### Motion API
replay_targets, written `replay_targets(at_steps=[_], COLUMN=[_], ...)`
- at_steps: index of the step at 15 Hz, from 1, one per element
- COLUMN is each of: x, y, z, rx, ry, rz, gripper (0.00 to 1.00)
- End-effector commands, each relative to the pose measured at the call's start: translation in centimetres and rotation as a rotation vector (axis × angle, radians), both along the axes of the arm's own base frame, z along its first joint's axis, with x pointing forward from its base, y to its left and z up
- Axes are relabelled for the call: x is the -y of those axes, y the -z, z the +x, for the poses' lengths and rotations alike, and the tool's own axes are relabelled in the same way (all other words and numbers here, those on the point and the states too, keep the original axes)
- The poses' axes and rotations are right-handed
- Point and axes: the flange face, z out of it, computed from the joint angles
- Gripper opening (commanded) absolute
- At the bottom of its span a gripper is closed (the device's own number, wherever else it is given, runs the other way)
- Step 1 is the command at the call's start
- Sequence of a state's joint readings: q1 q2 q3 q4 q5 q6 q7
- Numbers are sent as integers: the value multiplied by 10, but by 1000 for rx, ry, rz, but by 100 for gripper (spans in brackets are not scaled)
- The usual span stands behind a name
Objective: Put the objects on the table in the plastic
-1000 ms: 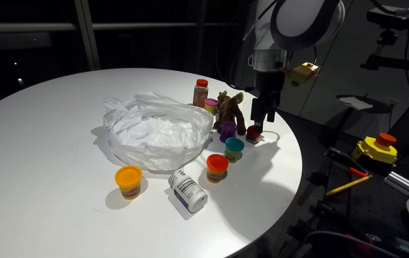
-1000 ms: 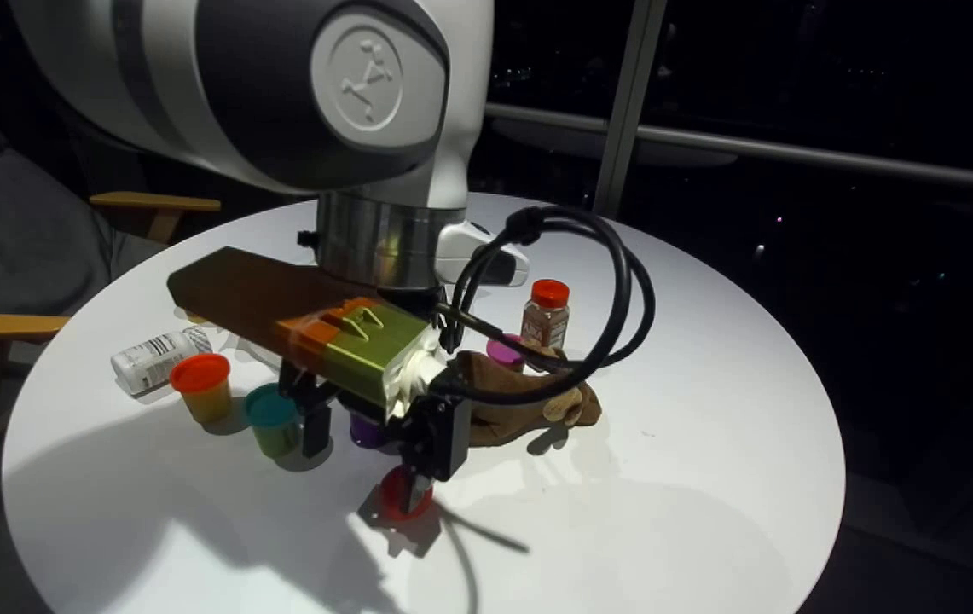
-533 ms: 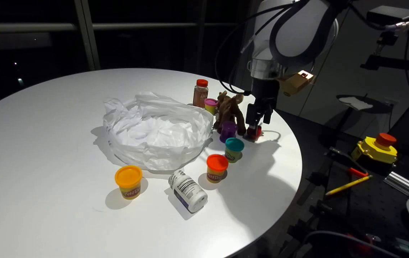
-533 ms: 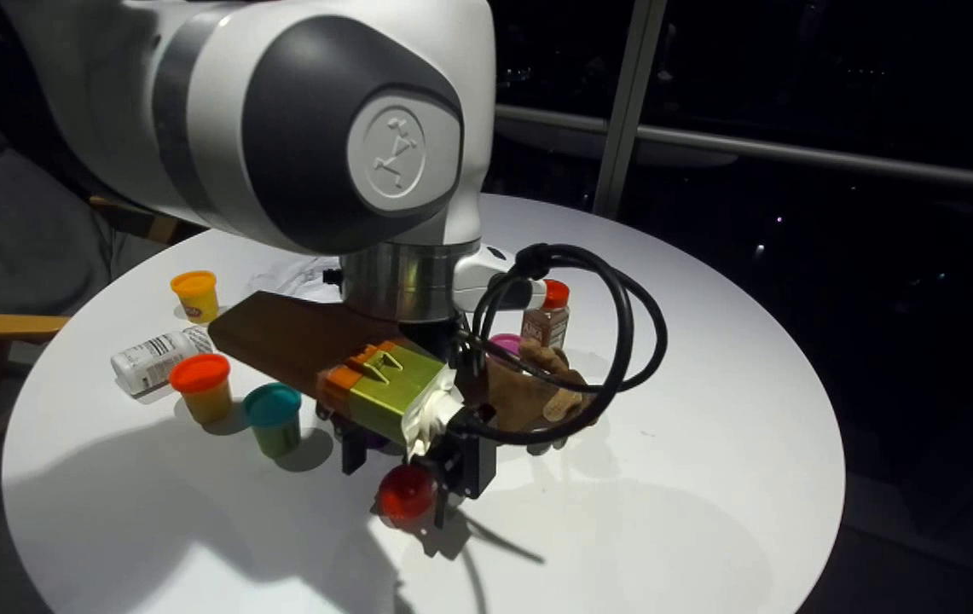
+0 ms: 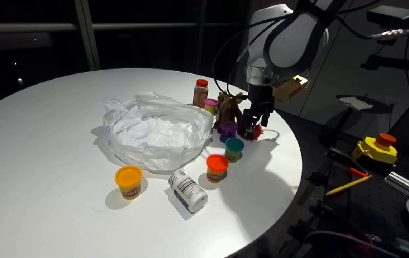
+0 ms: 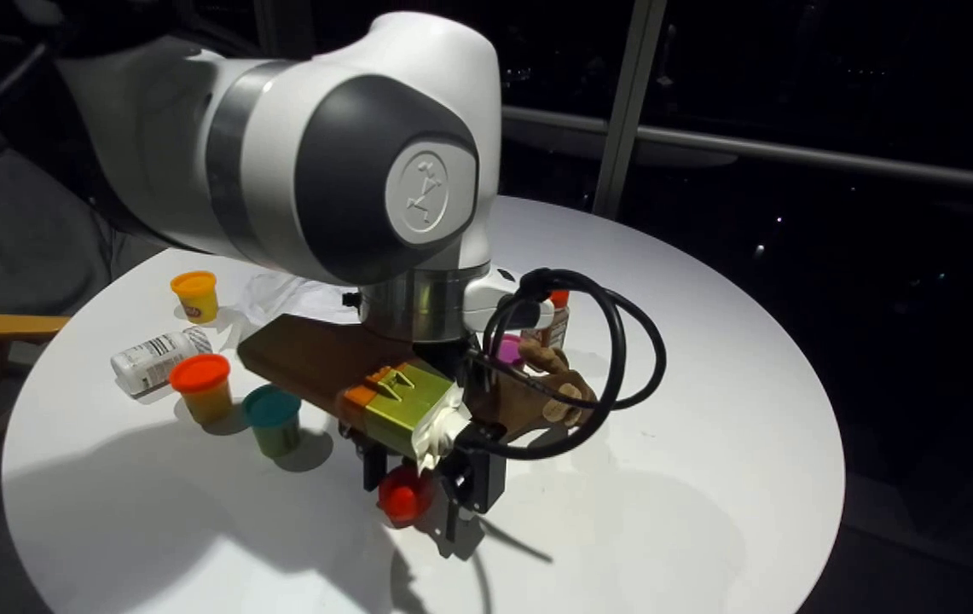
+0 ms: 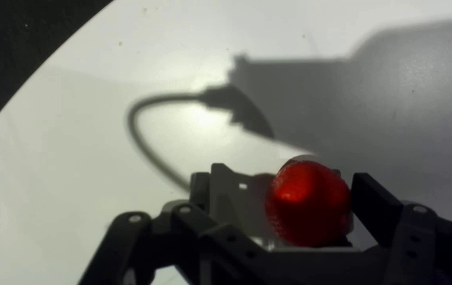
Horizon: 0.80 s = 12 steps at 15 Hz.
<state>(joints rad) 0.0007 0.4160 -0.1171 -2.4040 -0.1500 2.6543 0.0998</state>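
Lowered since a second ago, the black two-fingered gripper [image 7: 288,188] is now held with jaws spread, the small, rounded, glossy red object [image 7: 309,204] framed between them on the round white desk [image 5: 46,172]. Nearby, the purple plastic cup [image 5: 228,132] and the brown plush animal [image 5: 227,111] are seen; farther out, the wrinkled translucent plastic bag [image 5: 159,157] is set open.

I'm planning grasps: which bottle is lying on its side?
The white bottle, lying on the table; the red-capped bottle beside the pink-lidded tub stands upright.
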Motion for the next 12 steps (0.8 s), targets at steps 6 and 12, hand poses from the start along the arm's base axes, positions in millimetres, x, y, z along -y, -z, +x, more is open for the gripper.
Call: replay_targets(at_steps=[6,12], x=[15,20], y=[-18,-88], z=[-8,4], rx=[-15,39], ry=[81,205], rz=[-32,-35], gripper=[25,25])
